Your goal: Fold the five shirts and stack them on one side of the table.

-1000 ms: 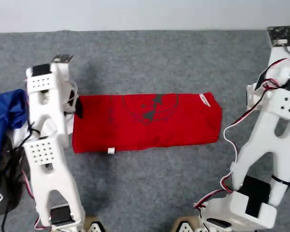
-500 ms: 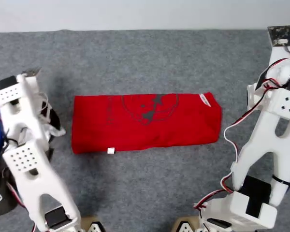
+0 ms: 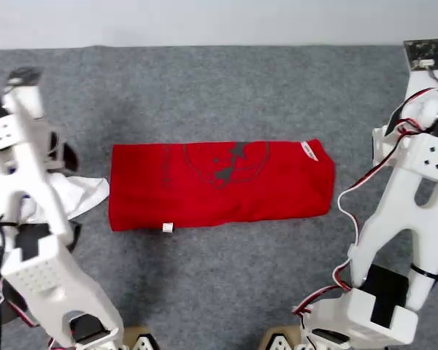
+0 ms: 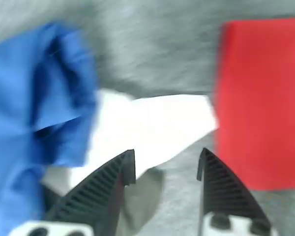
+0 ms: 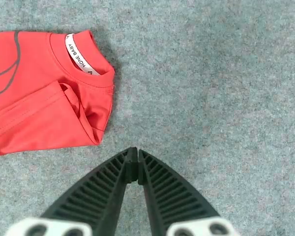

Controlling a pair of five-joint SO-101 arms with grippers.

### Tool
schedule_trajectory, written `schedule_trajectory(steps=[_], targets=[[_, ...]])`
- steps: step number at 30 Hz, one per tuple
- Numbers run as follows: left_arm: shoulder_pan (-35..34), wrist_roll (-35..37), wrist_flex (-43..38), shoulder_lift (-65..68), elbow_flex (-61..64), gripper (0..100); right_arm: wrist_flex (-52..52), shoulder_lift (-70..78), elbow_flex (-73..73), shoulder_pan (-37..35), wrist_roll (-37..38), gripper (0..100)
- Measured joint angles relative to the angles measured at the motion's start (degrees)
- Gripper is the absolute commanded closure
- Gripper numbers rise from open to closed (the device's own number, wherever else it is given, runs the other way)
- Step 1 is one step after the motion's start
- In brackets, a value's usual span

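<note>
Folded red cotton shirt (image 3: pixel 219 186): laid flat. Crumpled white shirt (image 3: pixel 86 194): just beside its hem end; blue shirt (image 4: pixel 34 98) beyond. Left gripper (image 4: pixel 164 157): held spread over white cloth. Right gripper (image 5: pixel 137 153): pressed together off its collar end. Risk judged: blue fabric may be pinched along, red fold dragged.

- I see a red shirt (image 3: pixel 204 197) with a dark grey circular print;
- a plain white shirt (image 3: pixel 84 195); a blue shirt (image 4: pixel 29 88);
- the desk (image 3: pixel 241 95) is mottled grey

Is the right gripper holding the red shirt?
No, the right gripper is shut over the grey mat, apart from the red shirt.
</note>
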Motion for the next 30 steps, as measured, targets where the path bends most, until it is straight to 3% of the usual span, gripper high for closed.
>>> schedule_trajectory(steps=[5,10,17,30], targets=[[10.2,1.6,0.0,-0.6,3.3,79,0.1,0.0,0.0,0.0,0.0,98.8],[14.3,3.8,-2.8,3.9,3.3,79,0.1,0.0,0.0,0.0,0.0,98.8],[14.8,4.0,-6.9,9.7,3.5,79,0.1,0.0,0.0,0.0,0.0,98.8],[14.8,4.0,-7.2,21.5,-4.4,79,0.1,0.0,0.0,0.0,0.0,98.8]])
